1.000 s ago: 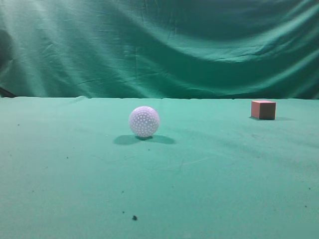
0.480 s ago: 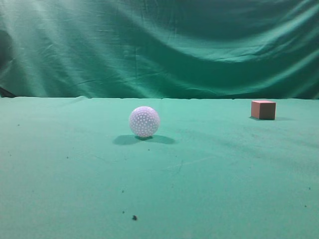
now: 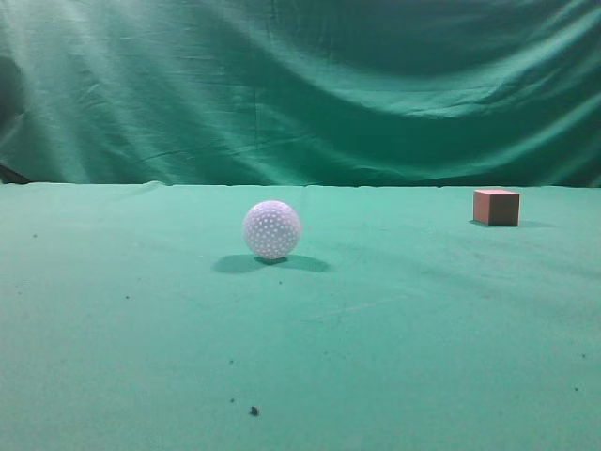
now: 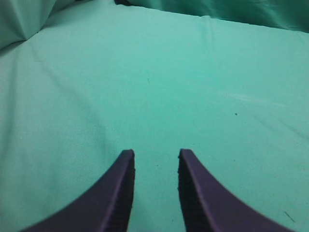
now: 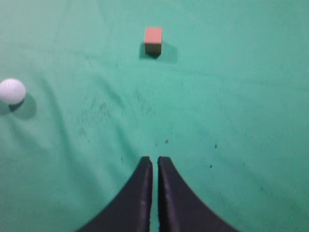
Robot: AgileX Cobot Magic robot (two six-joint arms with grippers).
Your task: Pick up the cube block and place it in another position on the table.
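Observation:
The cube block (image 3: 496, 207) is reddish-brown with a lighter top and sits on the green table (image 3: 376, 357) at the far right. It also shows in the right wrist view (image 5: 153, 39), well ahead of my right gripper (image 5: 154, 159), which is shut and empty. My left gripper (image 4: 155, 153) is open and empty over bare green cloth; the cube does not show in that view. Neither gripper shows in the exterior view.
A white dimpled ball (image 3: 271, 229) rests near the table's middle, left of the cube; it shows at the left edge of the right wrist view (image 5: 12, 91). A green curtain (image 3: 300, 85) hangs behind the table. Dark specks (image 3: 253, 411) dot the cloth.

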